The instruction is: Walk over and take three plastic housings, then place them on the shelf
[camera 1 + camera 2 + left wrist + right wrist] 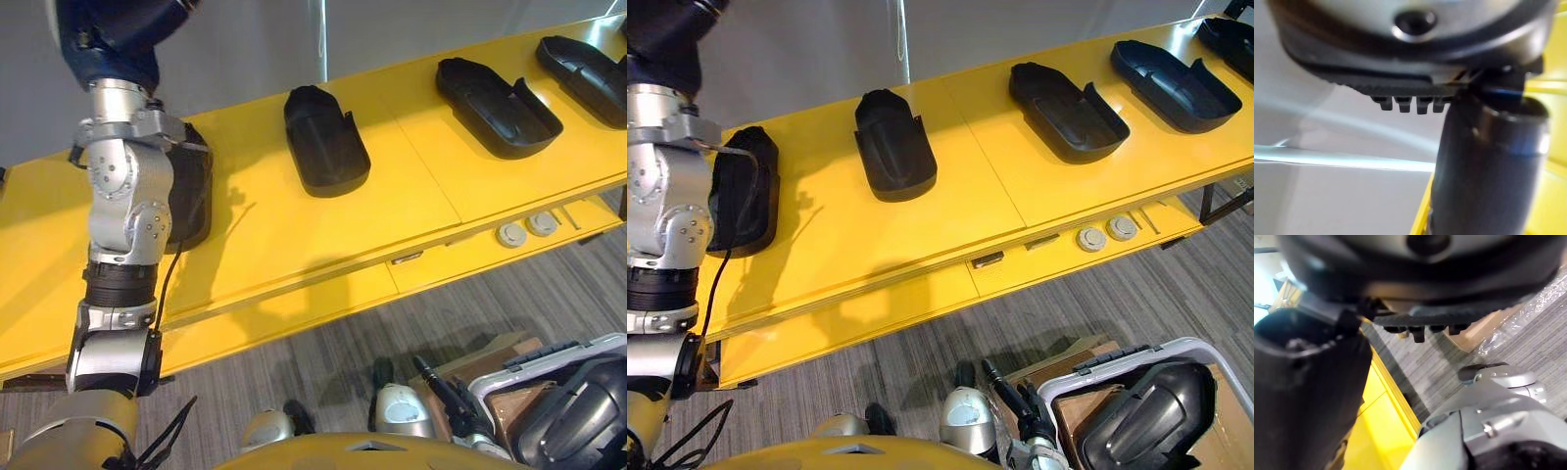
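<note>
The left hand (1415, 49) shows its fingers (1408, 104) as a short straight row, side by side, with the thumb (1488, 161) standing apart and nothing held between them. From the head it is seen raised at the left end of the yellow shelf (872, 245). The right hand (1425, 274) looks the same: fingers (1420, 330) in a straight row, thumb (1303, 396) apart and nothing in its grasp, with the shelf's yellow front edge and the floor showing past it. The nearest housing (745, 191) lies on the shelf partly behind the left forearm, apart from the fingers of either hand. Spaced along the shelf to its right lie a second housing (892, 142), a third housing (1068, 108) and a fourth housing (1176, 83), all black, the third and fourth with the hollow side up. The end of a fifth housing (1229, 34) shows at the far right corner. A lower yellow ledge (294, 313) runs along the shelf's front and carries two round pale discs (524, 230). Behind the shelf stands a grey wall (245, 39) with a thin metal post (318, 39). Below is grey striped carpet (323, 362). At the lower right a pale plastic crate (578, 348) holds a dark housing (1146, 416), just beside a cardboard box (495, 352).
</note>
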You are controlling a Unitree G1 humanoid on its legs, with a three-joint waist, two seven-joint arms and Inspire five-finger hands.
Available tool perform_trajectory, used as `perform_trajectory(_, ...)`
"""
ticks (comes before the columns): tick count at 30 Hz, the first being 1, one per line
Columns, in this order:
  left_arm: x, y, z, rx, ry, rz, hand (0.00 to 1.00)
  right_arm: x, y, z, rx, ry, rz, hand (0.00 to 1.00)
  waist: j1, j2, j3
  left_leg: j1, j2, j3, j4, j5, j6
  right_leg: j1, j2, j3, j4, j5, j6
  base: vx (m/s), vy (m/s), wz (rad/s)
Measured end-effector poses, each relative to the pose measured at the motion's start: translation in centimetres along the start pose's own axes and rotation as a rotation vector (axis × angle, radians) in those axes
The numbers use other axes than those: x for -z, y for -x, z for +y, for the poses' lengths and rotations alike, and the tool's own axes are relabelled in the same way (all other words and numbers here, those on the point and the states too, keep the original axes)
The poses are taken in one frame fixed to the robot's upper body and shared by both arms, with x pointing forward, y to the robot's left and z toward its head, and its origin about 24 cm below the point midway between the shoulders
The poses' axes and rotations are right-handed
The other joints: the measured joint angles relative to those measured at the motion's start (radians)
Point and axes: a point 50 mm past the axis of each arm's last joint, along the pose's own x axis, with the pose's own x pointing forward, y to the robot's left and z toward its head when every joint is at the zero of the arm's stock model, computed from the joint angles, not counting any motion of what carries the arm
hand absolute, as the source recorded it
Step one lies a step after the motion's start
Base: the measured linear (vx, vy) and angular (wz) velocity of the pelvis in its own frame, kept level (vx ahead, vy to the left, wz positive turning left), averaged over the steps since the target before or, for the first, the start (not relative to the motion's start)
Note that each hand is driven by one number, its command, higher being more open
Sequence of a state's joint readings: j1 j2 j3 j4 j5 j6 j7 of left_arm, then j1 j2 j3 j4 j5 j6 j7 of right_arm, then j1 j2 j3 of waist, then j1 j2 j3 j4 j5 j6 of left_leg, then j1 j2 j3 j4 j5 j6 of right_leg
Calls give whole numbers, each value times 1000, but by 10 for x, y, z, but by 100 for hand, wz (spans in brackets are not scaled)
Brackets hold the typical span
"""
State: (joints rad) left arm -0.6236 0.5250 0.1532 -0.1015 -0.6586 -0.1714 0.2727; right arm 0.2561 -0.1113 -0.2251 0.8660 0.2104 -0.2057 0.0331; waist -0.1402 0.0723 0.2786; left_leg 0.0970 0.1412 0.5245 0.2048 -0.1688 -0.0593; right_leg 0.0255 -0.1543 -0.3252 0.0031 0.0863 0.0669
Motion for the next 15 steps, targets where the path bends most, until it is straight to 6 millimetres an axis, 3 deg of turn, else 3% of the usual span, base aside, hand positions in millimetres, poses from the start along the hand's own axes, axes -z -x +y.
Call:
perform_trajectory(3, -10, 29, 26, -80, -82, -20, 100, 7, 2, -4, 21, -6, 29, 100, 4, 9, -7, 2, -8, -24, -9, 6, 1, 24, -2, -27, -25, 5, 7, 12, 0, 23)
perform_trajectory(9, -9, 130, 81, -311, -315, 160, 100, 36, 18, -18, 124, -55, 124, 100, 76, 26, -20, 13, -20, -96, -30, 17, 10, 91, -1, -101, -63, 4, 7, 38, 3, 36)
perform_trajectory(11, -13, 143, 92, -345, -360, 200, 100, 38, 18, -19, 129, -57, 131, 100, 93, 24, -27, 19, -29, -112, -49, 29, 10, 101, -2, -114, -74, 5, 7, -17, -9, 25)
perform_trajectory(15, -15, 146, 105, -353, -403, 211, 100, 37, 18, -22, 139, -57, 129, 100, 121, 36, -57, 17, -32, -116, -61, 37, 6, 106, -2, -121, -78, 5, 7, -38, 0, 8)
